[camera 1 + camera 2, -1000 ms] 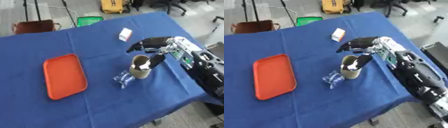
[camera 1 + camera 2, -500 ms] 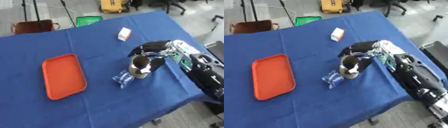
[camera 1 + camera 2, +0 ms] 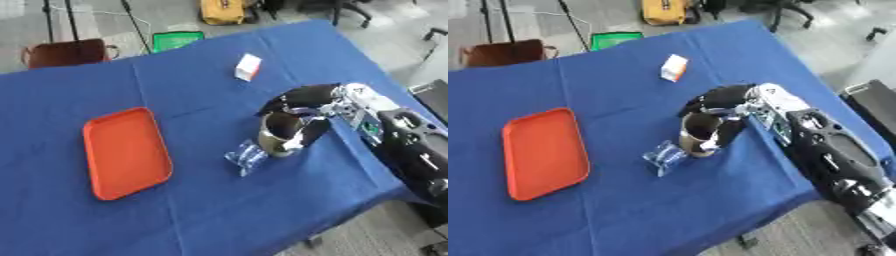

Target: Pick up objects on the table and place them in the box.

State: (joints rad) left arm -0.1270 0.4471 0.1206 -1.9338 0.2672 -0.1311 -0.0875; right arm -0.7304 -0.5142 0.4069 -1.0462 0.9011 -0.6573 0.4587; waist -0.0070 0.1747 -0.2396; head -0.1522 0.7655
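Right hand [image 3: 302,107]: black fingers curled round tan open-topped cylindrical cup [image 3: 278,136], centre-right of blue-clothed table [image 3: 201,210]. Crumpled clear blue-tinted wrapper [image 3: 245,156] touching cup's near-left. Flat orange rectangular tray [image 3: 125,151] well left. Advice: lift cup upright, clear wrapper.

Both head eyes look down on one table [image 3: 201,90].
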